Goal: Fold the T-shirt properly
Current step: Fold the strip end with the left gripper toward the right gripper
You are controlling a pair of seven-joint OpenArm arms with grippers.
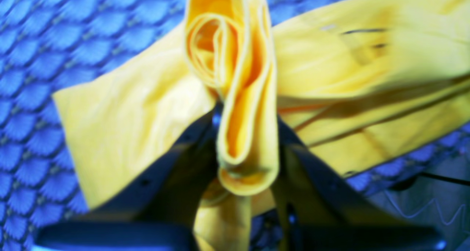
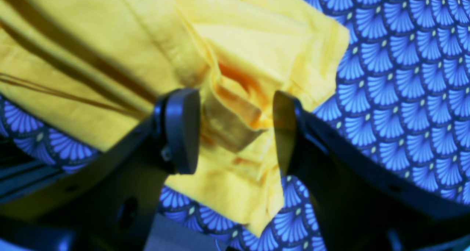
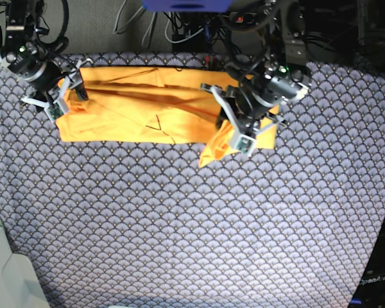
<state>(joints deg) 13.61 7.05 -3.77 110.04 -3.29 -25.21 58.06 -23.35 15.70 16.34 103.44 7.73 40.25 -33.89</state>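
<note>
Left wrist view: the left gripper (image 1: pixel 246 140) is clamped on a bunched, rolled fold of the T-shirt (image 1: pixel 139 118), lifted off the fan-patterned cloth (image 1: pixel 44 60).

Right wrist view: the right gripper (image 2: pixel 237 129) stands wide, straddling the shirt's crumpled corner.

Base view: the T-shirt (image 3: pixel 135 109) lies folded into a band along the cloth's (image 3: pixel 192 224) far edge; the near cloth is bare.

Bright, even light (wrist views blurred)
</note>
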